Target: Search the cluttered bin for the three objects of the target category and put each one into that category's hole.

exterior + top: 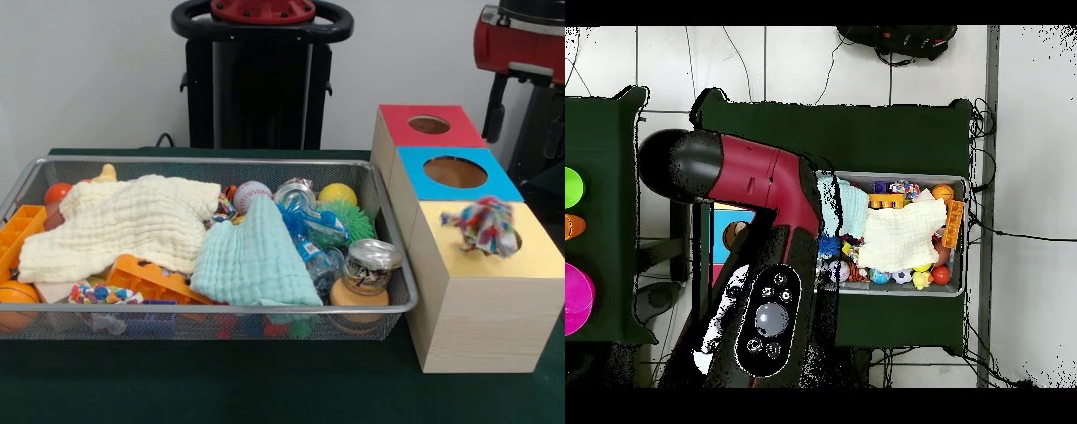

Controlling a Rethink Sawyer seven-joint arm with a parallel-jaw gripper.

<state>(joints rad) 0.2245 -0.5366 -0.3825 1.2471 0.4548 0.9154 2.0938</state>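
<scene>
Green desk [221,389] fills the front, and on it stands the cluttered bin [203,311] of wire mesh. At its left end I see an orange ball [16,300] and an orange plastic tray [18,234]. Beside them a cream cloth [132,221] lies spread over the heap. Below it, against the front wall, is one knotted rope bundle [104,293]. A mint cloth [256,261] lies in the middle, with a baseball [252,194] behind it. Further right are clear wrappers [309,225], a spiky green ball [353,216] and a small jar [371,265] in the front corner.

Right of the bin stand three wooden boxes in a row. The blue-topped hole [455,172] is in the middle one and looks empty. A second rope bundle [481,225], blurred, is over the hole of the yellow-topped box [477,300], the nearest one. My arm [521,44] shows at the upper right edge. From above it covers the boxes, so I cannot tell if my end effector is spread or pressed together.
</scene>
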